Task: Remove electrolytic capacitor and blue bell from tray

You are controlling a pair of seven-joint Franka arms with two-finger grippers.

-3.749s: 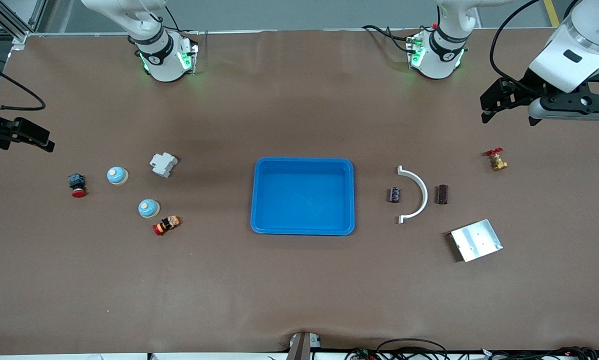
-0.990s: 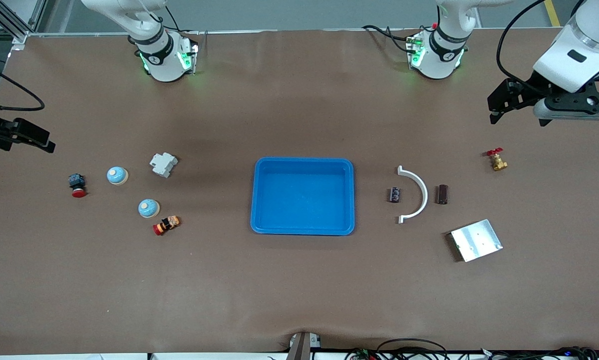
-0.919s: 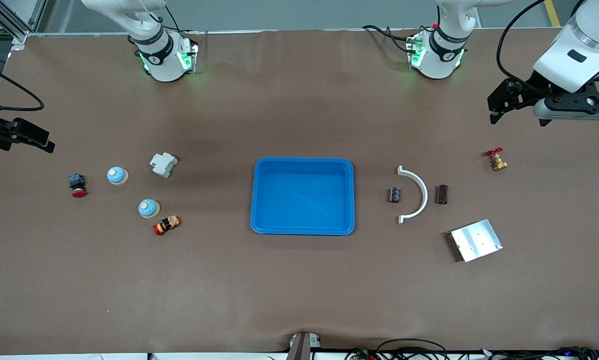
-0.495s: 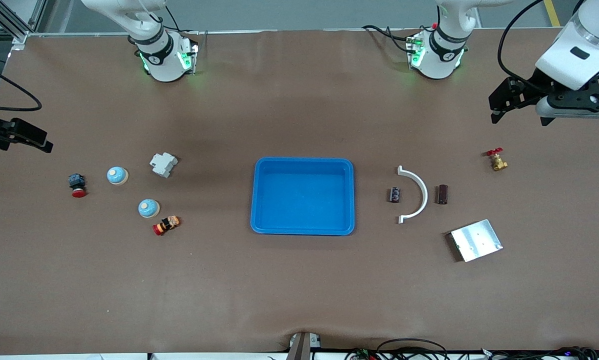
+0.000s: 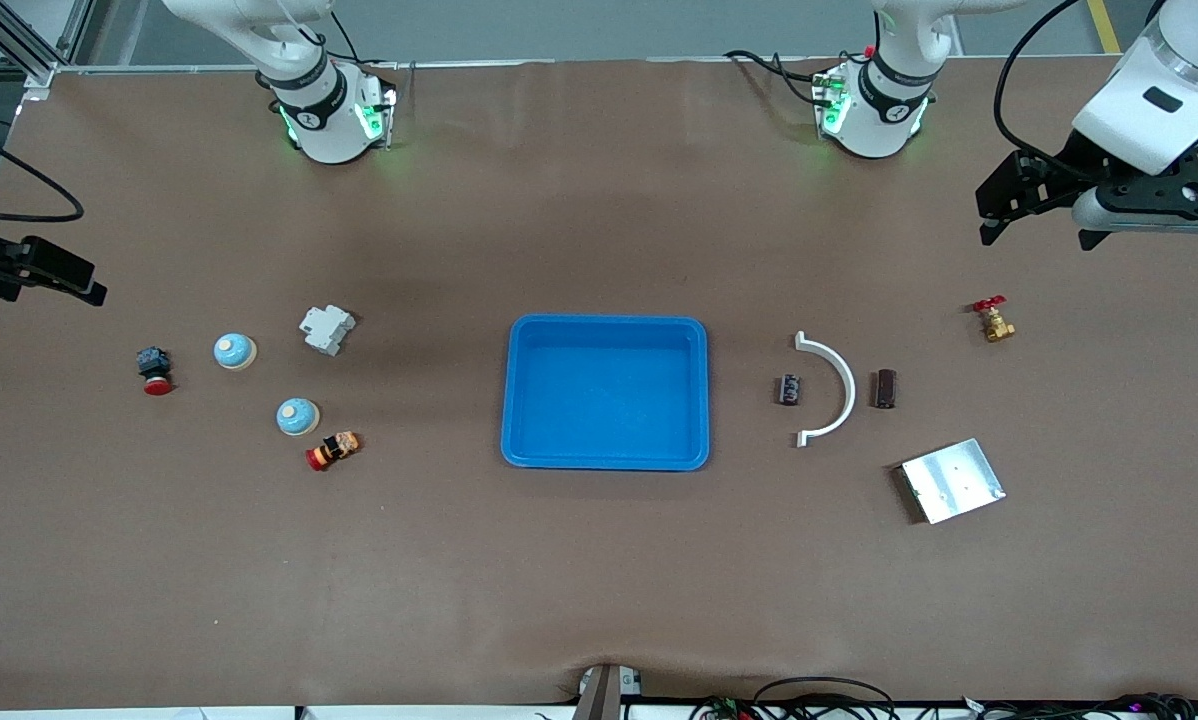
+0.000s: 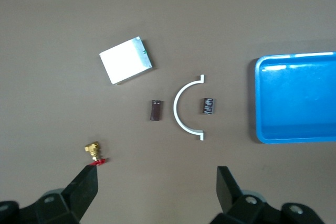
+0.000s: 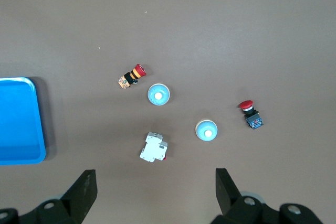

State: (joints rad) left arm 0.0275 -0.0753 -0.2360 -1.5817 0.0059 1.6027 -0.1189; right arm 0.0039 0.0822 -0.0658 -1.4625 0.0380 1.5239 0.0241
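Blue plastic, the rectangular tray with rounded corners and a low rim [image 5: 607,392] sits at the middle of the bench with nothing in it. Both task things appear to lie outside it already, so the step in hand looks like parking the arms, and the sound way is to keep both grippers high and away from the parts.

Nearer the front edge of the bench is one of two pale blue dome bells [image 5: 297,416], toward the right arm's end; the other [image 5: 234,351] is farther back. A small dark cylindrical electrolytic capacitor [image 5: 789,389] lies beside the tray toward the left arm's end, inside a white plastic half-ring [image 5: 831,388].

Right gripper [image 5: 44,273] hangs over its end edge, fingers spread wide, empty, well apart from the bells. Left gripper [image 5: 999,210] hangs toward the back corner, also spread wide, well apart from the capacitor.
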